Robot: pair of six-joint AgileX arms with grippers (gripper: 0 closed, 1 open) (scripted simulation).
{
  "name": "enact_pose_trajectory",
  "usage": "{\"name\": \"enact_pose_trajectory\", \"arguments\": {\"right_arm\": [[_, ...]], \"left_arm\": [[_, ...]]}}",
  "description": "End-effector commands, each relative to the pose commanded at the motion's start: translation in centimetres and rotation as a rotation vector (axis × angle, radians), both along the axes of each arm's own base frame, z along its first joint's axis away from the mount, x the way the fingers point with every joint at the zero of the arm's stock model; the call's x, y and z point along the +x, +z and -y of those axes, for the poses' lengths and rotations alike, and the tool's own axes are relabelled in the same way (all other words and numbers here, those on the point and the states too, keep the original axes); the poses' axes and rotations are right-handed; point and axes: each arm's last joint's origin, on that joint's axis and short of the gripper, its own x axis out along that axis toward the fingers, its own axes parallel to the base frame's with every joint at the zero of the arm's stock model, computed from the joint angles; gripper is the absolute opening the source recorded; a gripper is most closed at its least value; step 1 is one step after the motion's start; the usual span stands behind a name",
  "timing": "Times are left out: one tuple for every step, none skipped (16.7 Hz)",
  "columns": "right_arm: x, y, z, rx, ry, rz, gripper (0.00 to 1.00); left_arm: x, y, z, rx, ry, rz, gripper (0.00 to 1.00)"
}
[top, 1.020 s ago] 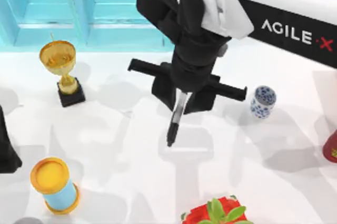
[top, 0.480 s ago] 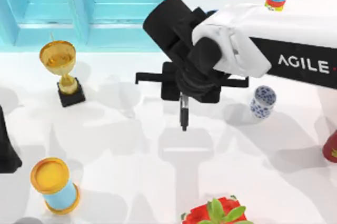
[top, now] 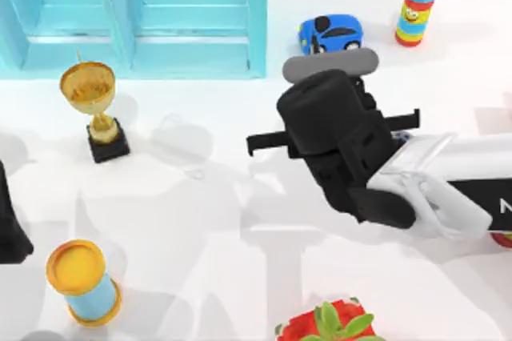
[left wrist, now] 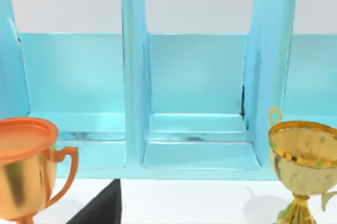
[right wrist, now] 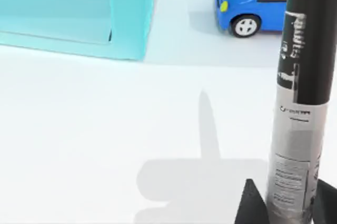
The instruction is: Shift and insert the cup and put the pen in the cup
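With my right gripper [right wrist: 281,203] clamping the marker pen [right wrist: 296,103] at right of centre, a misaligned descent could topple the hidden cup.

Right gripper [right wrist: 281,203] clamped on the pen [right wrist: 295,103], right of centre; left arm parked far left.

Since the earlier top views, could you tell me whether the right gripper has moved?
Yes. The right gripper, shut on the pen, has travelled toward the top view's right, away from the gold trophy and closer to the blue toy car.
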Motion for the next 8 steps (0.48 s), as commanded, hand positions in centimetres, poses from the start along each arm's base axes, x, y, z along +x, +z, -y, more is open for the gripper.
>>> {"name": "enact_pose_trajectory", "arguments": {"right_arm": [[-0.8,-0.1,0.7,-0.017,-0.008,0.064,0.00],[-1.5,-0.1,1.5,-0.031,-0.018,0.123,0.00],[-2.3,0.1,2.2,-0.042,-0.031,0.177,0.00],[-3.0,0.3,3.0,-0.049,-0.046,0.227,0.00],[-3.7,0.6,3.7,-0.052,-0.062,0.273,0.00],[-4.4,1.0,4.4,-0.049,-0.080,0.316,0.00],[-5.0,1.4,5.0,-0.040,-0.097,0.358,0.00],[-5.5,1.9,5.6,-0.025,-0.115,0.398,0.00]], "left_arm": [[0.0,0.0,0.0,0.000,0.000,0.000,1.00],[0.0,0.0,0.0,0.000,0.000,0.000,1.00],[0.0,0.0,0.0,0.000,0.000,0.000,1.00],[0.0,0.0,0.0,0.000,0.000,0.000,1.00],[0.0,0.0,0.0,0.000,0.000,0.000,1.00],[0.0,0.0,0.0,0.000,0.000,0.000,1.00],[0.0,0.0,0.0,0.000,0.000,0.000,1.00],[0.0,0.0,0.0,0.000,0.000,0.000,1.00]]}}
